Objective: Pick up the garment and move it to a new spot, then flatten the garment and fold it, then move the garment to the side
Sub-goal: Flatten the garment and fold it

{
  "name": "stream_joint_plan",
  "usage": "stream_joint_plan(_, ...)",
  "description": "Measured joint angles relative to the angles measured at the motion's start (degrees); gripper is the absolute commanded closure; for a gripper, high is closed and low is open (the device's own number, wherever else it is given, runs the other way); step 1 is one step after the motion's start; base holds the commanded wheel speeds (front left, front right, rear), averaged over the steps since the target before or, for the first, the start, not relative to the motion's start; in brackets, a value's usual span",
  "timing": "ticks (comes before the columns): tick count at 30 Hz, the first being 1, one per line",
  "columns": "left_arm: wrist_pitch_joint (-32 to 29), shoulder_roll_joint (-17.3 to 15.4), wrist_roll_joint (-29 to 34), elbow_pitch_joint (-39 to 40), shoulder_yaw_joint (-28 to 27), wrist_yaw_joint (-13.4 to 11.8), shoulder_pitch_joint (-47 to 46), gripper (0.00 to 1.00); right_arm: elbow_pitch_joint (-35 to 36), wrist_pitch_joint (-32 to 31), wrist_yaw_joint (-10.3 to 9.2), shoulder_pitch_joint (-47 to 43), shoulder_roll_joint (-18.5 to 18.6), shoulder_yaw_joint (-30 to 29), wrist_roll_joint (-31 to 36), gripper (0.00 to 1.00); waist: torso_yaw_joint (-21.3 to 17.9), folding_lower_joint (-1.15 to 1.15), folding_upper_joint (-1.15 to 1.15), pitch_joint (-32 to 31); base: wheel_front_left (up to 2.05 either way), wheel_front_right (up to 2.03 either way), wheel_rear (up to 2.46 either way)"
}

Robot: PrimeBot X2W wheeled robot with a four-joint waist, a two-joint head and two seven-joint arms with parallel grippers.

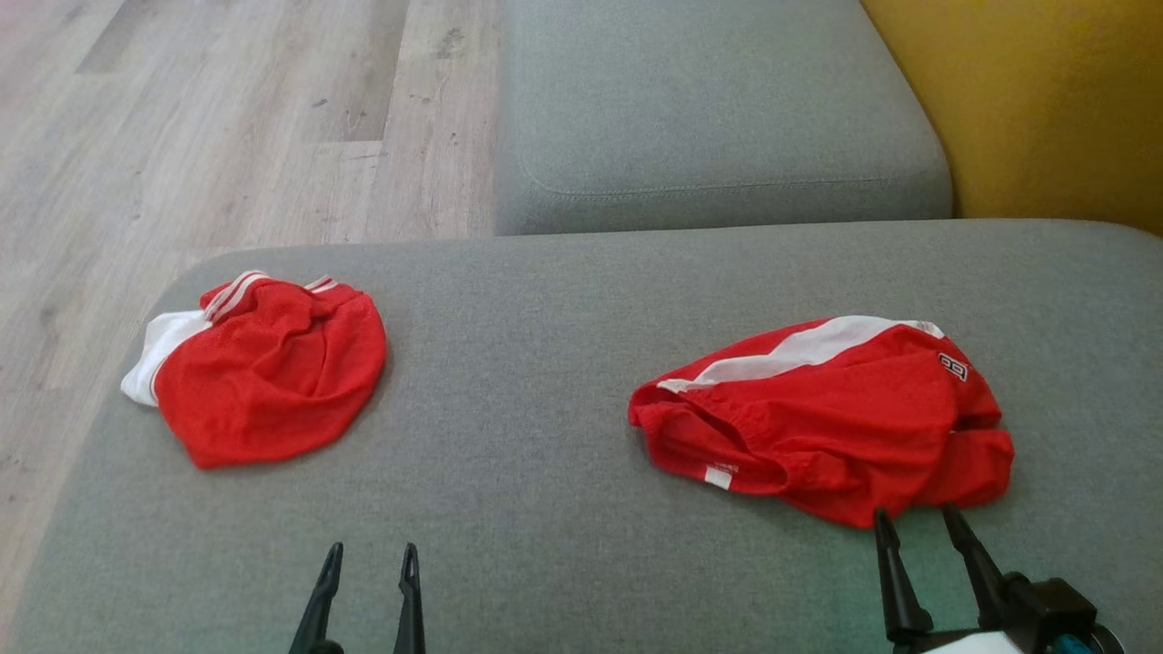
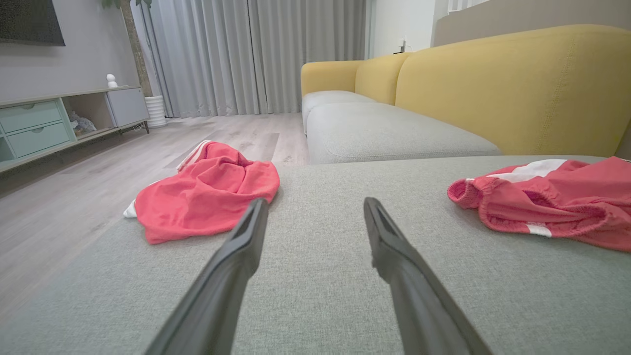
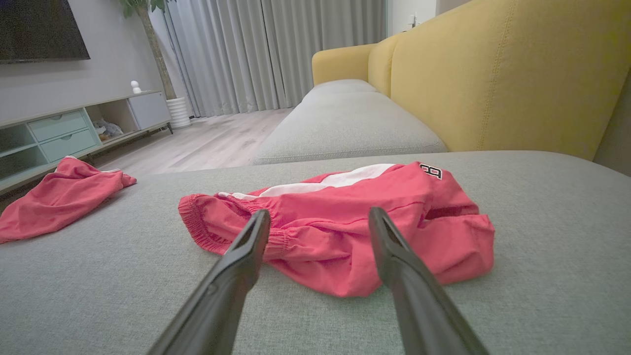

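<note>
Head view: red shorts (image 1: 818, 427) lie crumpled on the grey sofa cushion (image 1: 527, 436), right gripper (image 1: 914, 514) spread open at their near edge, left gripper (image 1: 373, 548) open over bare fabric | Left wrist view: a second red garment (image 2: 207, 197) (white trim showing) sits by the cushion's floor-side edge | Right wrist view: parted fingers (image 3: 244, 254) frame the shorts.

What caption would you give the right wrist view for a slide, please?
Open right gripper poised before crumpled red shorts on a grey cushion.
</note>
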State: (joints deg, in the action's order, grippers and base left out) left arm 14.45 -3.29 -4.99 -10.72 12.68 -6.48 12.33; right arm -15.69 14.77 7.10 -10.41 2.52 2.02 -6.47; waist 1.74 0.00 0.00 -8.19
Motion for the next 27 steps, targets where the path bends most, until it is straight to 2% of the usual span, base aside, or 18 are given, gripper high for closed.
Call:
stream_joint_plan(6,0.0,0.0,2.1,-2.3,1.3,2.1,-0.4,0.00,0.3,0.0,0.00,0.0,0.0,0.4,0.5,0.00,-0.6,0.00,0.00,0.8,0.00,0.00,0.00)
stream_joint_plan(10,0.0,-0.3,5.3,-6.1,5.6,4.6,-3.1,0.00,0.6,0.0,0.00,0.3,0.0,1.2,1.1,0.00,-1.7,0.00,0.00,2.2,0.00,0.00,0.00)
stream_joint_plan(14,0.0,-0.4,8.7,-9.8,11.1,7.2,-10.0,0.00,1.2,0.0,0.00,0.8,0.0,2.5,1.5,0.00,-3.6,0.00,0.00,4.4,0.00,0.00,0.00)
stream_joint_plan(15,0.0,-0.4,8.7,-9.8,11.1,7.2,-10.0,0.00,1.2,0.0,0.00,0.8,0.0,2.5,1.5,0.00,-3.6,0.00,0.00,4.4,0.00,0.00,0.00)
stream_joint_plan(19,0.0,-0.3,10.9,-14.5,16.2,9.7,-17.3,0.00,1.8,0.0,0.00,2.9,0.0,3.7,1.7,0.00,-6.3,0.01,0.00,6.8,0.00,0.00,0.00)
stream_joint_plan(27,0.0,0.0,13.8,-23.7,23.8,11.5,-29.0,0.00,2.9,0.0,0.00,7.1,0.0,5.1,1.5,0.00,-12.8,0.02,0.00,12.5,0.00,0.00,0.00)
